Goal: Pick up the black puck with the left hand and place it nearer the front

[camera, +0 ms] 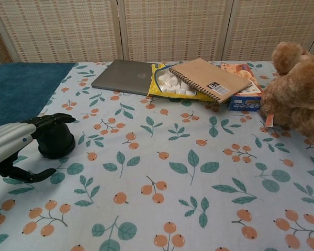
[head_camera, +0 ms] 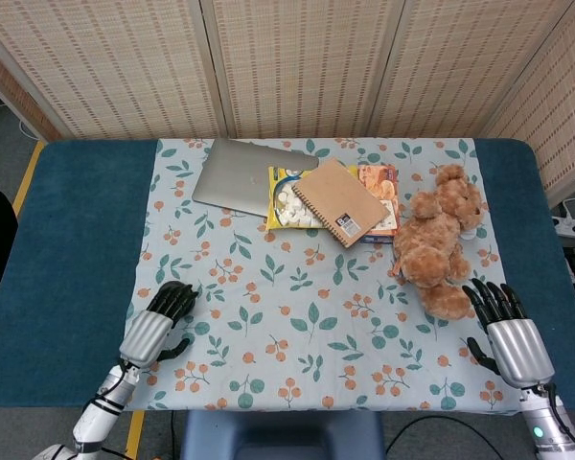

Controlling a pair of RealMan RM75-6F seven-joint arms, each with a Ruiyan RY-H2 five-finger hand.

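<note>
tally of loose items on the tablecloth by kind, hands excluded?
Puck: 1, black puck
Laptop: 1
Snack bag: 1
Notebook: 1
Box: 1
Teddy bear: 1
Total: 6

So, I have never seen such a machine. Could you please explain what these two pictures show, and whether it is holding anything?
It is a two-armed robot at a table. One picture looks down from its head, the other forward from its chest. The left robot hand reaches over the round black puck with fingers spread, not yet gripping. The right robot hand hovers open beside the brown plush teddy bear. On the leaf-printed cloth also lie a grey laptop and a brown spiral notebook.
</note>
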